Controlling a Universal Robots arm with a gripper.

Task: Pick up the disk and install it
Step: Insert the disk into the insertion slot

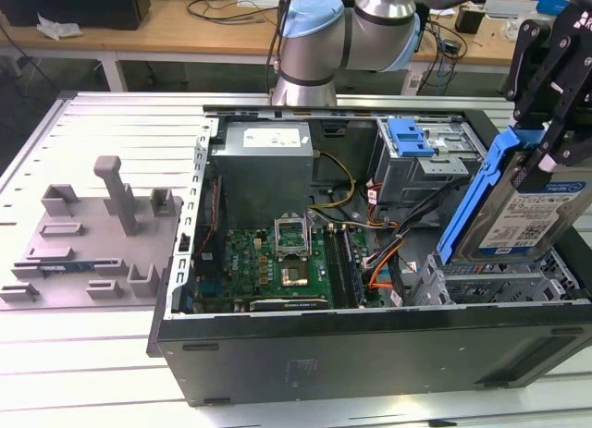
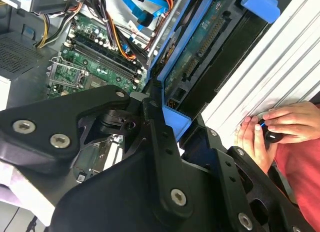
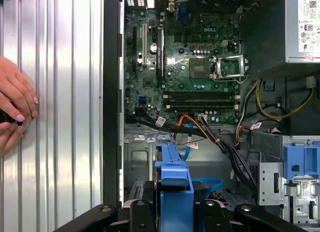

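Observation:
The disk (image 1: 535,211), a silver drive with a white-and-blue label in a blue carrier bracket, hangs tilted at the exterior view's right. It is over the metal drive cage (image 1: 490,282) in the open computer case (image 1: 370,349), its lower end down at the cage's top. My black gripper (image 1: 548,158) is shut on the bracket's upper end. In the second wrist view the disk (image 2: 200,46) shows its green circuit side, with my gripper (image 2: 167,124) clamped on the blue frame. In the first wrist view the blue bracket (image 3: 175,184) sits between my fingers (image 3: 142,214) above the case floor.
Inside the case are a motherboard (image 1: 287,262), a power supply (image 1: 268,160), loose cables (image 1: 388,252) and a second blue carrier (image 1: 412,137) in the bay beside the power supply. A grey fixture (image 1: 92,234) stands on the slatted table. A person's hands (image 2: 280,127) rest on the table beside the case.

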